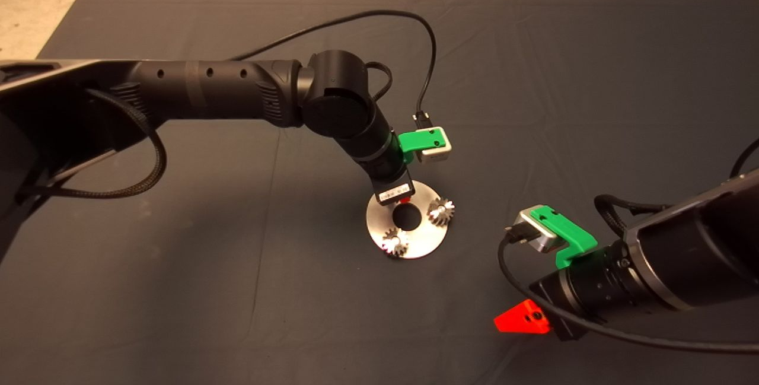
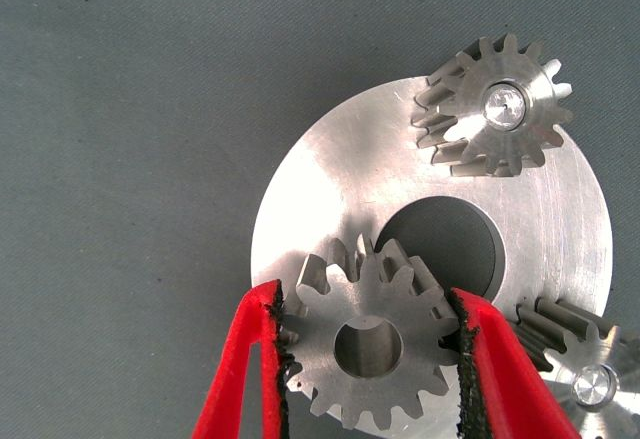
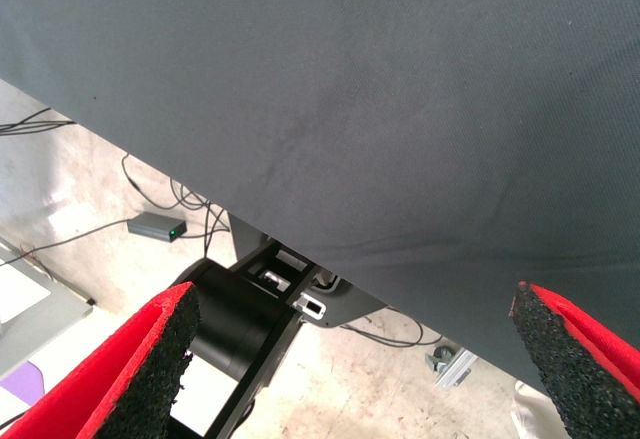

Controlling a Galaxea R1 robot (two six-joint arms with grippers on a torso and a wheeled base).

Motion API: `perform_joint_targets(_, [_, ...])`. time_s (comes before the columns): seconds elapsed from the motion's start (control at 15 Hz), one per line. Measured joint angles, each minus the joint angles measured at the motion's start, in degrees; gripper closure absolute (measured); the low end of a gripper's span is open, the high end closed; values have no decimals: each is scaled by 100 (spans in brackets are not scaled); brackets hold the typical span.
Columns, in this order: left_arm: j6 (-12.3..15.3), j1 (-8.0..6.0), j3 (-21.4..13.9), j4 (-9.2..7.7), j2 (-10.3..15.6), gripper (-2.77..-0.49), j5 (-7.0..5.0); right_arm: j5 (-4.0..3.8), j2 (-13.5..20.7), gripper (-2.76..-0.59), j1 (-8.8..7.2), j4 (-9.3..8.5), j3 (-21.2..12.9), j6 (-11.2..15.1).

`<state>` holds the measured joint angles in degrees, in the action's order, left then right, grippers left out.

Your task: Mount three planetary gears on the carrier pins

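Left pincer (image 2: 372, 359) pinches third small silvery toothed planetary gear (image 2: 366, 344) over flat round silver carrier plate (image 2: 320, 184); two gears beyond already pinned. Risk: bore off-pin, gear jams tilted. Right pincer (image 3: 350, 359) spread, idle.

A robotics lab or test workshop: the counter (image 1: 178, 290) wears a plain dark mat, and past its edge lies bare concrete floor (image 3: 90, 209) with loose cables (image 3: 180, 194), a small grey power box (image 3: 155, 226) showing a green light, and metal framing.
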<state>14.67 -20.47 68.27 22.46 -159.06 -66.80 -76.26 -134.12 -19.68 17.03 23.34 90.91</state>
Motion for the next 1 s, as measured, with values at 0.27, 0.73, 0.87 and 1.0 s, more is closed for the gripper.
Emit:
perform_joint_targets(0.27, [-9, 38, 0, 9, -1, -72, 105, 0, 0, -234, 0, 0, 0, 0])
perform_joint_targets(0.73, [-76, 63, 37, 9, 5, -72, 197, 0, 0, -234, 0, 0, 0, 0])
perform_joint_targets(0.87, [-76, 63, 37, 9, 5, -72, 195, 0, 0, -234, 0, -2, 0, 0])
perform_joint_targets(1.0, [-76, 62, 23, 9, 35, -72, 195, 0, 0, -234, 0, 0, 0, 0])
